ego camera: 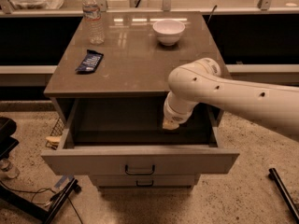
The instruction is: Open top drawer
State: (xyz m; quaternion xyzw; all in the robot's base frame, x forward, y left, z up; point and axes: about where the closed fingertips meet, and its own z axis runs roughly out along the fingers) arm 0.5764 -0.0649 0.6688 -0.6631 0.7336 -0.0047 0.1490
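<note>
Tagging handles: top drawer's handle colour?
Black loop handle, camera view; hand over open grey top drawer.

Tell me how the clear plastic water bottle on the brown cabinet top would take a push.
The clear plastic water bottle stands tall and narrow, so it would probably tip. Once down, its round body would likely roll on the glossy brown cabinet top. The gripper hangs over the open light grey top drawer, far from it.
</note>
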